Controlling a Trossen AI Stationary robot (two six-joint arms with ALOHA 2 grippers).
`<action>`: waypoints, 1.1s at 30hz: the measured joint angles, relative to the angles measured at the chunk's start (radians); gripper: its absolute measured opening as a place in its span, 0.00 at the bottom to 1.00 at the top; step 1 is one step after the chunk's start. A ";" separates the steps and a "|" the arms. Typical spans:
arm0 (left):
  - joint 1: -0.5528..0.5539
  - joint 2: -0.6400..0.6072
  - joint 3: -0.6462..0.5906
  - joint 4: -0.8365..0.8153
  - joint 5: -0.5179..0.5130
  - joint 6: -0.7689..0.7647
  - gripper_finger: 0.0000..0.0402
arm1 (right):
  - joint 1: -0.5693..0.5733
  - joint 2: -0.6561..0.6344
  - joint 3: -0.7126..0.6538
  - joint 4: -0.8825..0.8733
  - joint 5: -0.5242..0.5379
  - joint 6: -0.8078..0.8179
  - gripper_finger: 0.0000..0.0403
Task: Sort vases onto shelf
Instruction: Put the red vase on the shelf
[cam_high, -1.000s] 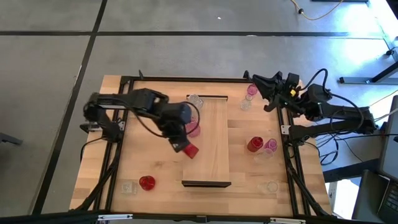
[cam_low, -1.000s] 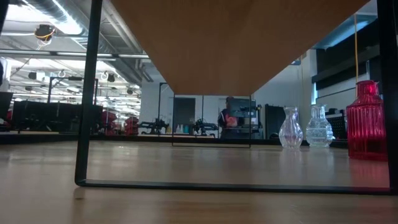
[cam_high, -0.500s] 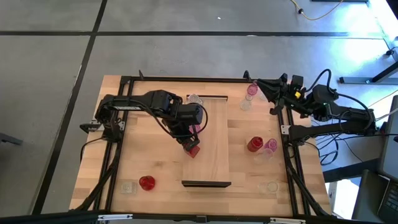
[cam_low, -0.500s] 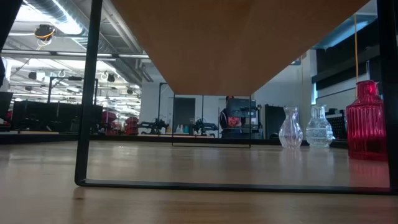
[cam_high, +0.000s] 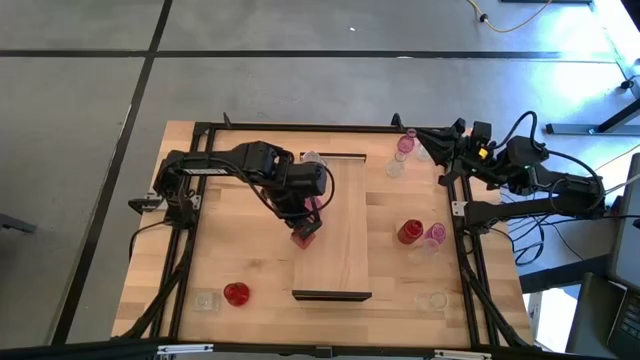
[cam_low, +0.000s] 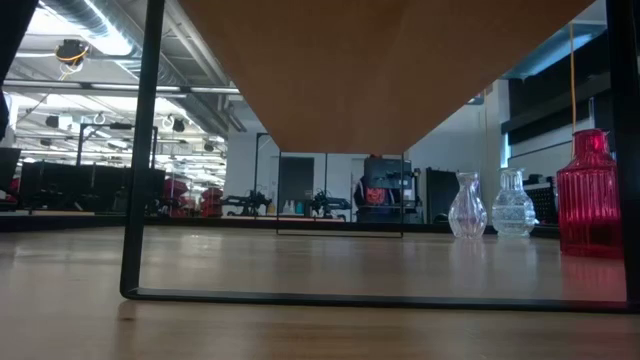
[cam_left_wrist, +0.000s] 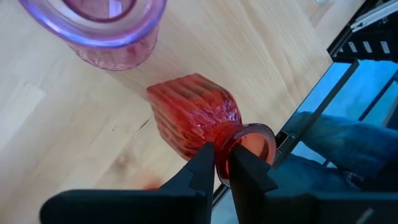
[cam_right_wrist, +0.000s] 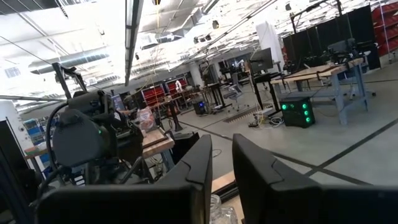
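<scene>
The shelf (cam_high: 345, 250) is a long light-wood board on a black frame in the middle of the table. My left gripper (cam_high: 305, 228) hangs over its left edge, shut on a red ribbed vase (cam_left_wrist: 193, 115). Just beyond that vase a pink vase (cam_high: 313, 207) stands on the board, and a clear vase (cam_high: 313, 160) stands at the board's far end. More vases stand on the table: pink (cam_high: 405, 145), clear (cam_high: 395, 168), red (cam_high: 409, 232) and red (cam_high: 236, 293). My right gripper (cam_high: 422, 136) waits at the far right, slightly open, fingers (cam_right_wrist: 199, 168) on nothing. My left gripper pinches the red vase's rim (cam_left_wrist: 249, 138) at its mouth, one finger (cam_left_wrist: 242, 163) inside the opening and the other (cam_left_wrist: 204, 163) outside the neck. The fingers come steeply from above. The vase hangs tilted, base toward the pink vase; whether the base touches the board I cannot tell.
On the right half of the table a pink vase (cam_high: 433, 235) stands beside the red one, and a clear vase (cam_high: 432, 299) near the front. A clear vase (cam_high: 205, 299) stands at the front left. The low view looks under the shelf (cam_low: 380, 60) past its black leg (cam_low: 145, 150).
My left gripper has swung toward the table's right and a little down, carrying the red vase over the shelf's left edge next to the pink vase. My right gripper has drawn back toward the table's right edge.
</scene>
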 joint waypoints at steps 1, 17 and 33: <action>0.000 0.000 0.000 0.000 0.000 0.008 0.09 | 0.000 0.000 0.000 0.000 0.000 0.000 0.13; 0.001 0.000 0.000 0.041 -0.005 0.061 0.09 | 0.000 0.000 0.000 0.000 -0.007 0.032 0.13; -0.001 0.067 0.000 0.068 0.012 0.087 0.09 | 0.000 0.000 0.000 0.002 -0.033 0.035 0.13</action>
